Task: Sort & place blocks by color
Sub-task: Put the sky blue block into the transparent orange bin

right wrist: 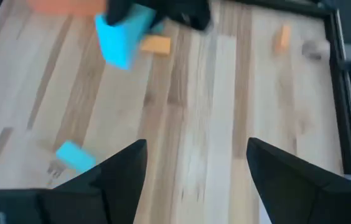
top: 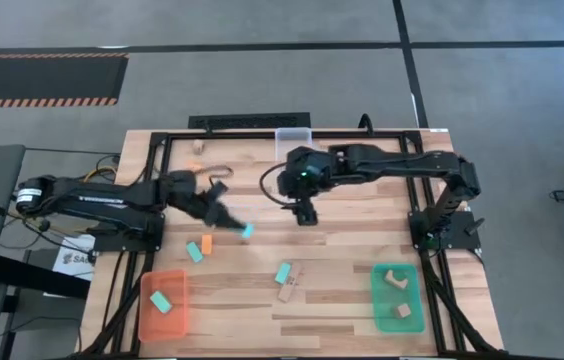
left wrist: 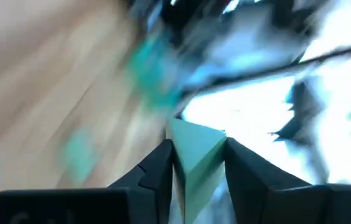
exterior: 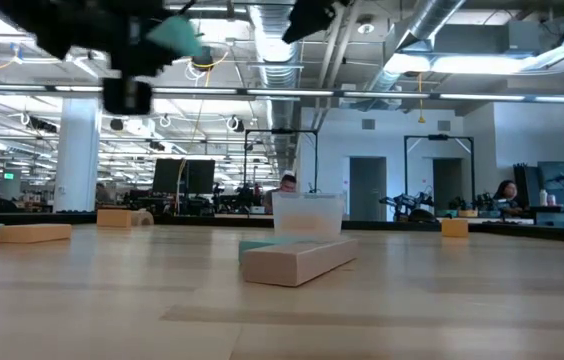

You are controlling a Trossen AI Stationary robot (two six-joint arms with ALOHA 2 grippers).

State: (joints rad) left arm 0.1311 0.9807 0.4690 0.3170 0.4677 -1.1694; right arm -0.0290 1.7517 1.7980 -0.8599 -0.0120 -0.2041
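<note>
A small light-teal wedge-shaped block (left wrist: 194,152) is pinched between the fingers of the left gripper (top: 234,226) and carried clear of the table. The step in hand appears to be transport. An orange plastic tray (top: 148,322), already holding one teal block (top: 161,301), lies below and to the left of that gripper, so the next move probably calls for a swing there and a release. The right gripper (top: 305,215), beside it to the right, is held empty with fingers spread. Loose blocks lie on the pale wooden slat tabletop (top: 342,260); tan ones lie in a green tray (top: 413,322). An open workshop with seated people is seen beyond.
</note>
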